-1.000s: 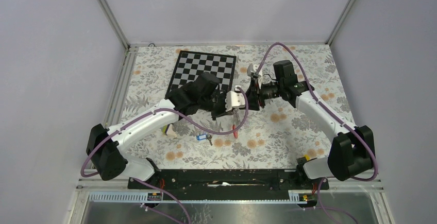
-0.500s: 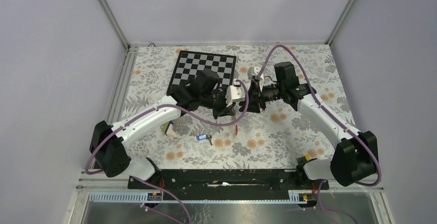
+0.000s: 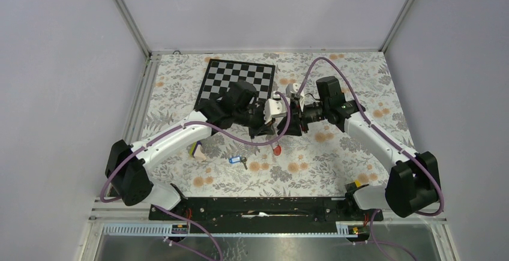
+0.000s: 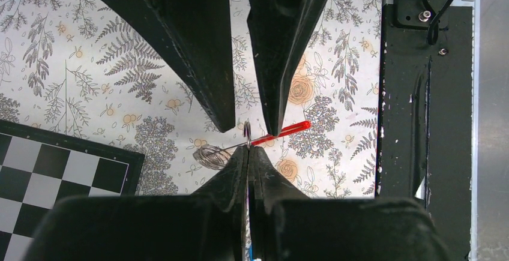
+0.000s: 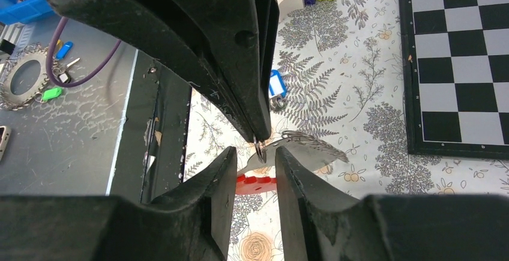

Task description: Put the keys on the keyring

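The keyring (image 4: 282, 131) is up in the air over the middle of the table (image 3: 336, 153), with its red part hanging down below the two grippers. At its top is a little metal ring (image 5: 260, 149). The left gripper (image 4: 247, 150) is squeezed tight on that little ring, with no gap between its jaws. I think it holds it there so the ring stands up and cannot wobble. The right gripper (image 5: 255, 154) comes from the right and faces it, tip to tip. Its jaws are partly open, one on each side of the little ring, and they have nothing in them. It looks like it wants to pinch the ring too, maybe to help pull it open. The keys (image 3: 236, 159) are not on the keyring yet. They lie flat on the table, nearer than the grippers and a bit to the left, with nothing touching them. A yellow, purple and white block (image 3: 195, 151) sits further left, and a checkerboard (image 3: 237, 78) lies at the far side
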Robot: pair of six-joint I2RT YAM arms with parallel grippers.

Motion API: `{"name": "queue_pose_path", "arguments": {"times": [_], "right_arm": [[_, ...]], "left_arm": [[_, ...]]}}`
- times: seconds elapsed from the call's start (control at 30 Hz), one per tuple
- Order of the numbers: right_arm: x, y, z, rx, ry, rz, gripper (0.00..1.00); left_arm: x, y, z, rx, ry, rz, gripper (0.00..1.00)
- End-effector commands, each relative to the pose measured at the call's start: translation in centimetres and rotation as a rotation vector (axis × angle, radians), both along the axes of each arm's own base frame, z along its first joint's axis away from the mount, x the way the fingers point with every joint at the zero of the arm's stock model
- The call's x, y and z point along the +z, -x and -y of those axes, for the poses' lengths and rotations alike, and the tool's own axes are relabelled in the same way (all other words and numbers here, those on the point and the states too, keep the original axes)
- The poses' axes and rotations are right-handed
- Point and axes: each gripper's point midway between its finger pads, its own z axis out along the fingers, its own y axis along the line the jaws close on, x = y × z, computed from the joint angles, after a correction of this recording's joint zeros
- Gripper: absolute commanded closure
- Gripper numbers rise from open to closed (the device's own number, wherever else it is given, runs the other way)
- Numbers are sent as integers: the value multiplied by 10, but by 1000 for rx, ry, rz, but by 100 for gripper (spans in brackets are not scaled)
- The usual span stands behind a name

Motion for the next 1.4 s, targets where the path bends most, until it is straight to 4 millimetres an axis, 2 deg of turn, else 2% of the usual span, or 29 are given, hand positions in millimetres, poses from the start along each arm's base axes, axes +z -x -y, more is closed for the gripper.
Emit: {"name": "queue_pose_path", "arguments": {"times": [0.0,0.3,0.37,0.47,0.57,0.77,0.83,0.9,1.13,1.37], "right_arm": [[3,5,-5,36,-28,19,64],[2,6,-10,41,-42,-7,76],[1,5,-10,35,-44,-10,82],[1,3,-10,28,-43,-12,98],[7,1,-11,14,-52,0,100],[41,-1,-16,17,-100,-3,100],[53,-1,-19,31,-130,-19,100],[63,-2,-22,33,-160,-43,100],[86,-9,-32,9,-272,-139,100],[90,-7,-32,7,-327,-165,100]], "left_arm": [[25,-8,13,-8,88,45,100],[25,-8,13,-2,98,34,100],[25,-9,12,1,101,32,100],[28,-11,11,6,113,26,100],[38,-14,6,15,157,1,100],[64,-18,-18,-7,278,-37,57],[68,-16,-23,-21,302,-46,47],[71,-16,-25,-28,323,-56,42],[77,-17,-26,-35,387,-112,40],[77,-17,-28,-37,414,-134,48]]}}
